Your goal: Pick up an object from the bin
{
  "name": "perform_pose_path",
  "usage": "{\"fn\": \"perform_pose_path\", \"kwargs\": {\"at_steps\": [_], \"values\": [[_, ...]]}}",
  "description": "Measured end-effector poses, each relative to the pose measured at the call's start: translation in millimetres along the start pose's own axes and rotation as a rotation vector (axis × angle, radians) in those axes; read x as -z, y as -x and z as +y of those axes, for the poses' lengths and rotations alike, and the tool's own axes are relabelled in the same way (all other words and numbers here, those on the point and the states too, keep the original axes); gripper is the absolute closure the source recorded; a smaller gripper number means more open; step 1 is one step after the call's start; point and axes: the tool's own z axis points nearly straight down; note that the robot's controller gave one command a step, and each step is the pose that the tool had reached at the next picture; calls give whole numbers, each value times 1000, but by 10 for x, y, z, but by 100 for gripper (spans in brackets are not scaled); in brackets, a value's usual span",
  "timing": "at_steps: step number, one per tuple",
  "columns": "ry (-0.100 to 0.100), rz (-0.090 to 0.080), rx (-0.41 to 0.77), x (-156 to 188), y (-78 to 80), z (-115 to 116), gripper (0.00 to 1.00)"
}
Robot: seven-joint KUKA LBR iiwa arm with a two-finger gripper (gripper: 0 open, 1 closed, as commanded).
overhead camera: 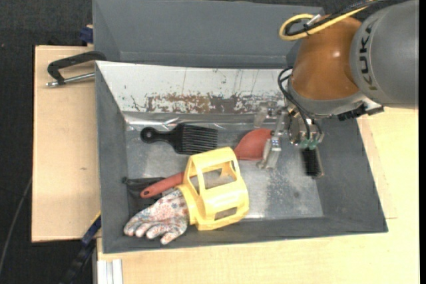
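gripper [279, 143] hangs right of centre. red scoop-like thing [251, 145] lies just left of it, by the yellow toy frame [214, 189]. can't tell if it's spread or pinched.

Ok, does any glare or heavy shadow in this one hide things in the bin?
In the camera view, bright glare washes the grey metal bin's back wall around its rust-brown streaks, and the floor has a milder sheen. It is darker under the arm, around the gripper and the small black block. The black comb, yellow plastic frame and patterned fabric glove are evenly lit.
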Motion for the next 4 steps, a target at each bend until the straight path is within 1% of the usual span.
{"fn": "perform_pose_path", "kwargs": {"at_steps": [1,2,3,4], "values": [[0,-7,-15,-30,199,-64,0],[1,3,-27,-706,94,-74,0],[3,-7,-57,-673,179,1,100],[3,-7,-57,-673,179,1,100]]}}
